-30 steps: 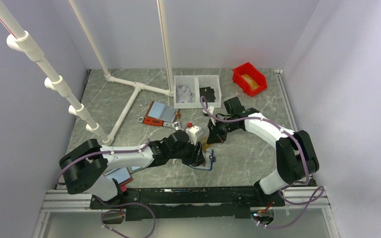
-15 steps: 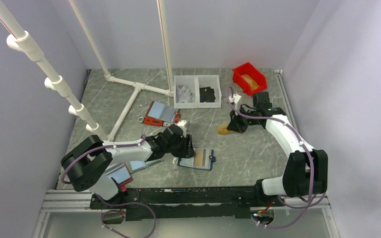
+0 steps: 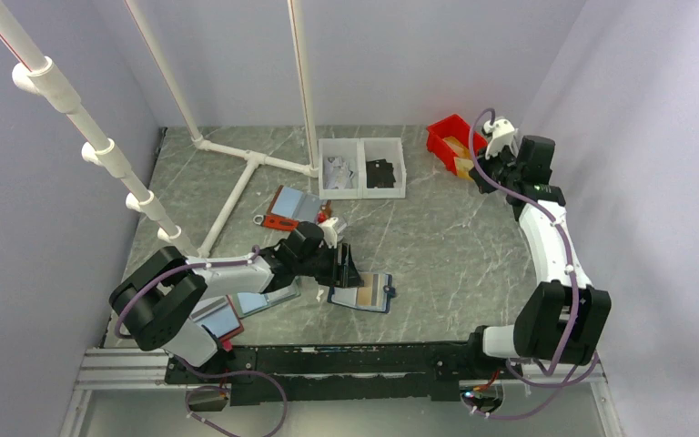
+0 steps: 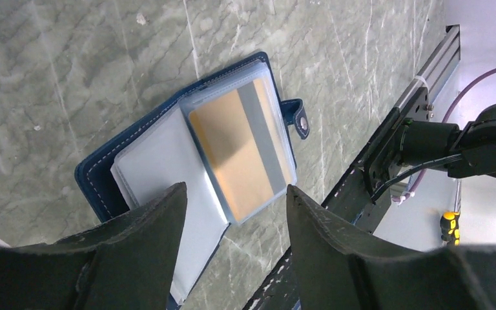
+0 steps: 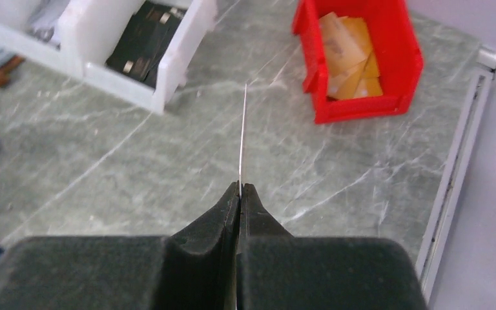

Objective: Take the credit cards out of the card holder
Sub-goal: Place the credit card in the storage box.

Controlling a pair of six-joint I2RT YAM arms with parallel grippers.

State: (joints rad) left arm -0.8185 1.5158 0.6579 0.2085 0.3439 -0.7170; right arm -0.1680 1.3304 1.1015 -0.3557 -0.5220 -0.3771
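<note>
Your left gripper point(image 4: 232, 194) hangs just above the card holder point(image 4: 100, 177), its jaws parted a moderate way and gripping nothing. The holder lies open and flat on the table point(image 3: 437, 264), near the front edge and well apart from your right arm. A gold card point(image 4: 236, 152) with a grey stripe sits inside a clear sleeve on the half that carries the strap tab point(image 4: 299, 119). Your right gripper point(image 5: 240, 190) is pinched fully together on an edge-on card point(image 5: 243, 129), held upright over the table close to the red bin point(image 5: 407, 58); its colour cannot be told from here. Expect the gold card to be light, stiff and slick, likely clinging a little to its plastic sleeve. The holder itself looks light and floppy, so it may slide or lift when you pull. Take the card by whichever short edge shows at the sleeve's mouth, which the pictures do not make clear, and pin the navy cover while you draw it out flat.
</note>
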